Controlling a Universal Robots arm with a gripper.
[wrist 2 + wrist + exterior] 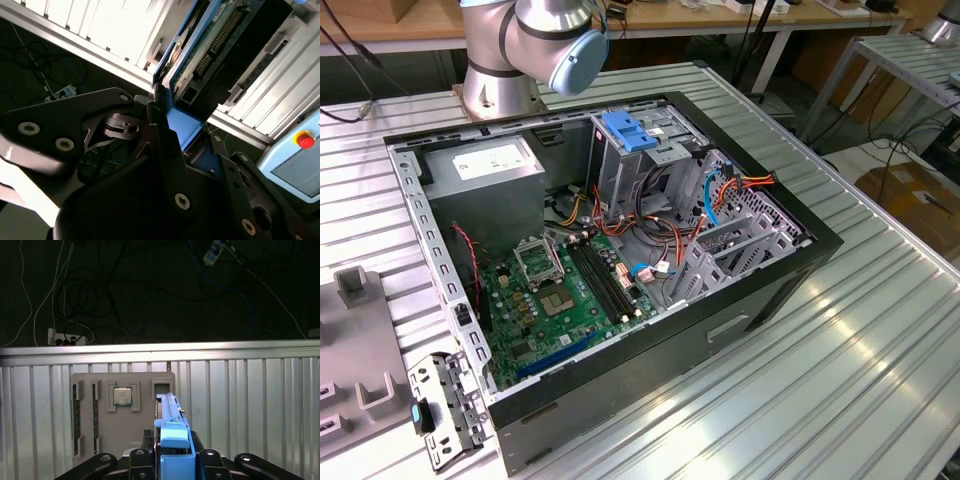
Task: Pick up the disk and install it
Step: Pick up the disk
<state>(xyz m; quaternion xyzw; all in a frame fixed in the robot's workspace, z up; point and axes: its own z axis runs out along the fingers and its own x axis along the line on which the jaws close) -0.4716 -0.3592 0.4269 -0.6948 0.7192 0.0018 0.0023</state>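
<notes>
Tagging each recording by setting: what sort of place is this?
Likely a robotics lab: an open computer case on a ribbed aluminium table, a robot arm mounted beside it, its gripper holding the disk.

A ribbed aluminium table (840,330) was lit brightly, glare being reflected off its surface. Wooden workbenches (700,18) were set beyond its far edge. Tangled cables (95,300) and a power strip (65,335) were left on the dark floor (165,325).
</notes>
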